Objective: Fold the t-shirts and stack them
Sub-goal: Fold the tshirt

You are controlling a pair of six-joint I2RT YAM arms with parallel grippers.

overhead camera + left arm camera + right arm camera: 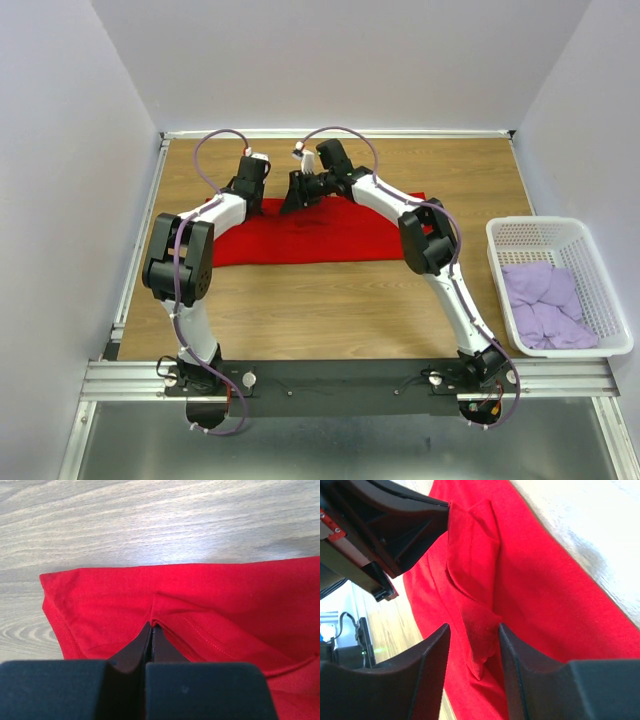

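The bright red t-shirt (pixel 310 232) lies spread flat across the middle of the wooden table. My left gripper (pixel 250 188) is at its far edge, shut on a pinched fold of the red t-shirt (pixel 210 610) in the left wrist view. My right gripper (pixel 297 195) hovers just to the right of it, open, its two fingers on either side of a raised ridge of the red cloth (pixel 475 570) without closing on it. The left gripper's black body (pixel 385 530) shows in the right wrist view. Pale lilac t-shirts (pixel 545 305) lie crumpled in the basket.
A white lattice basket (pixel 520 232) stands at the right edge of the table. Bare wood lies in front of the red shirt and behind it up to the back wall. Metal rails run along the left and near edges.
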